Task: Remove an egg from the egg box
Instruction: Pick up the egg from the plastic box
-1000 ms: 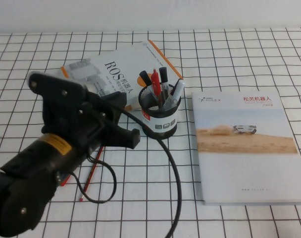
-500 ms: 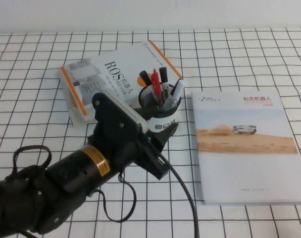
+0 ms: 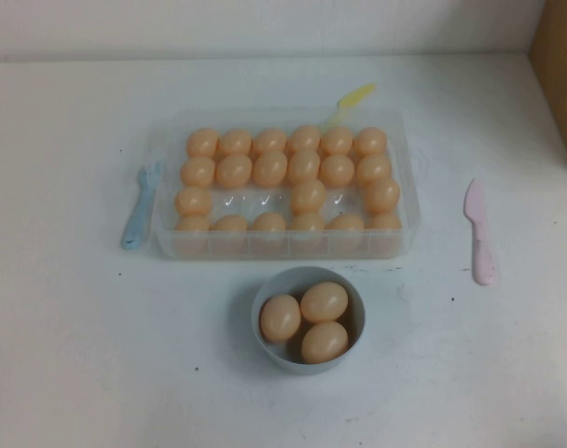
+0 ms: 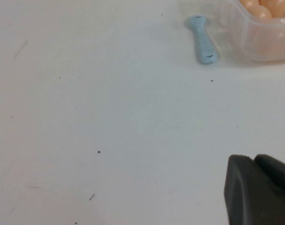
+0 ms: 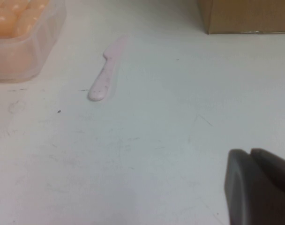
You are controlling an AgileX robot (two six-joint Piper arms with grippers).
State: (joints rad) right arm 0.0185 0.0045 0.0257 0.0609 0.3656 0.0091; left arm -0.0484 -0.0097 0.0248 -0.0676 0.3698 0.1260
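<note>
The egg box [image 3: 282,245] lies on the white surface [image 3: 78,355] toward the far middle of the high view, a clear shallow tray with its long side facing the robot, and neither arm shows in that view at all. The left gripper [image 4: 262,187] appears only in its own wrist view, as a dark pair of fingers [image 4: 243,187] pressed together and shut on nothing, hovering over bare surface well apart from the box, of which just one rounded corner [image 4: 255,42] with a few eggs shows beyond a light blue fork's handle [image 4: 203,44]. The right gripper [image 5: 259,185] is likewise seen only from its wrist, fingers [image 5: 243,187] closed and empty, well away from the box's other corner [image 5: 25,51], with a pink plastic knife [image 5: 105,77] lying between them and a cardboard box [image 5: 248,16] further off. The tray holds orange eggs [image 3: 307,166] in most of its cups: the two far rows are full, while the third row has three empty cups [image 3: 265,200]. Just in front of the tray sits a small round grey-blue bowl [image 3: 265,350] with three eggs [image 3: 324,301] inside. The blue fork [image 3: 140,207] lies just beside the tray's left end, the pink knife [image 3: 479,231] apart to its right, and a yellow utensil [image 3: 351,100] rests at its far edge.
</note>
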